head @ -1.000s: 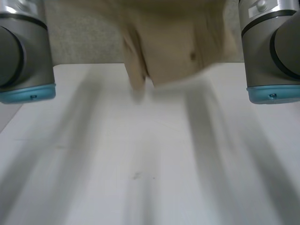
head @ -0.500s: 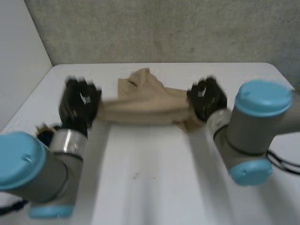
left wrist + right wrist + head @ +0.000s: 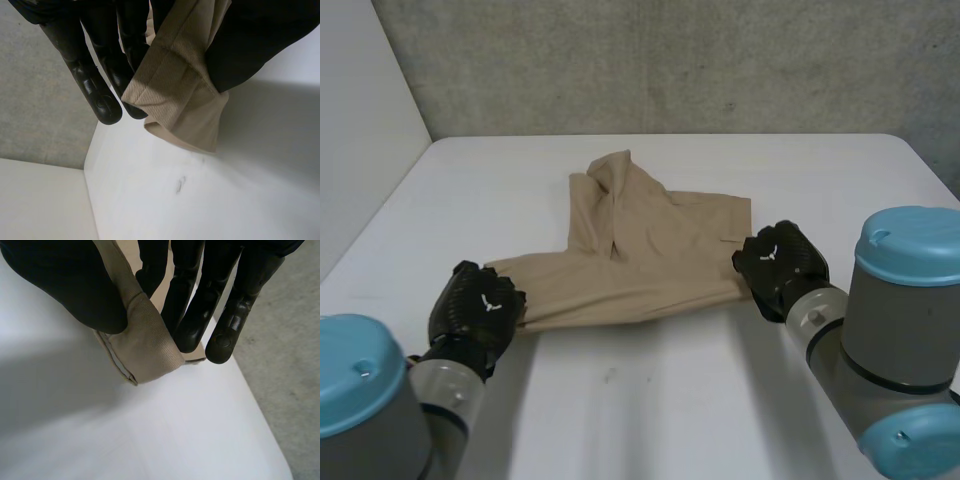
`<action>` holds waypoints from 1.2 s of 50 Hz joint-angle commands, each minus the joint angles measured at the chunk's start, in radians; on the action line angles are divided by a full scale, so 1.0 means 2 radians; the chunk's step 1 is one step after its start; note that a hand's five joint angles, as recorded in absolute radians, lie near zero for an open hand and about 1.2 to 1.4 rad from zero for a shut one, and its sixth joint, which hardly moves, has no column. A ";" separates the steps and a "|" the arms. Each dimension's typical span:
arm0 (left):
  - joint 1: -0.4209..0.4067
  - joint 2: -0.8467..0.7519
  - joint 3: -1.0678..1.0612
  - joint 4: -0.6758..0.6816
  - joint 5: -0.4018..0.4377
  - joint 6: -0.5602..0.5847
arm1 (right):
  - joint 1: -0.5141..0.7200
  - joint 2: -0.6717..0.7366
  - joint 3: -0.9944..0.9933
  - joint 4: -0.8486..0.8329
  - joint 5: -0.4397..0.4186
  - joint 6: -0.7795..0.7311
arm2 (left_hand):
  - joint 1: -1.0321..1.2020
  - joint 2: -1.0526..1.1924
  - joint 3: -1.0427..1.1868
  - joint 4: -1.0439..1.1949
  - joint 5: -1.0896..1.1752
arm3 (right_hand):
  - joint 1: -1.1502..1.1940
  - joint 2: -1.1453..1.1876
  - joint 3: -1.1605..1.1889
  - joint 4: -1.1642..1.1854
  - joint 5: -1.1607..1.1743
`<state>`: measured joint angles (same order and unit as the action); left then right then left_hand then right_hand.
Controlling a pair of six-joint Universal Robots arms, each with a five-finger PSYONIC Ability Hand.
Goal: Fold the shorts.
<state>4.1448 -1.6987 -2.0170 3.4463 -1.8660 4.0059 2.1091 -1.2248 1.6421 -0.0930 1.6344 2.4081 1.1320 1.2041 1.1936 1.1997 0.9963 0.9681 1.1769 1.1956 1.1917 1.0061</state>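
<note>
Shorts [image 3: 650, 255] lowered flat (left hand [image 3: 475, 305], right hand [image 3: 780, 263] pinching).

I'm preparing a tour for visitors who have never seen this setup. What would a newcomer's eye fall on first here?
The tan shorts stand out first, lying rumpled across the middle of the white table. Next, the black left hand pinches one end of their near edge between thumb and fingers, and the black right hand pinches the other end the same way.
</note>
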 commanded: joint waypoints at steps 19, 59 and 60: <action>-0.045 0.025 0.014 -0.147 0.007 -0.059 | -0.001 -0.042 0.055 0.172 -0.046 -0.057 | -0.386 -0.422 -0.417 -0.420 -0.406 | 0.214 0.110 0.100 0.102 0.108; 0.061 -0.312 0.448 -0.055 0.259 -0.065 | 0.005 -0.004 0.076 0.134 -0.046 -0.059 | -0.332 -0.368 -0.362 -0.365 -0.351 | 0.214 0.110 0.100 0.102 0.108; 0.061 -0.318 0.454 -0.055 0.266 -0.065 | 0.005 -0.004 0.076 0.134 -0.046 -0.058 | -0.327 -0.363 -0.358 -0.361 -0.347 | 0.214 0.110 0.100 0.102 0.108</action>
<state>4.2633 -2.2484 -1.1675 3.3365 -1.4435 3.8762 2.1170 -1.2320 1.7964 0.1755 1.5423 2.2902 0.3618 0.3863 0.3864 0.3868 0.2183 0.9681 1.1769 1.1956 1.1917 1.0072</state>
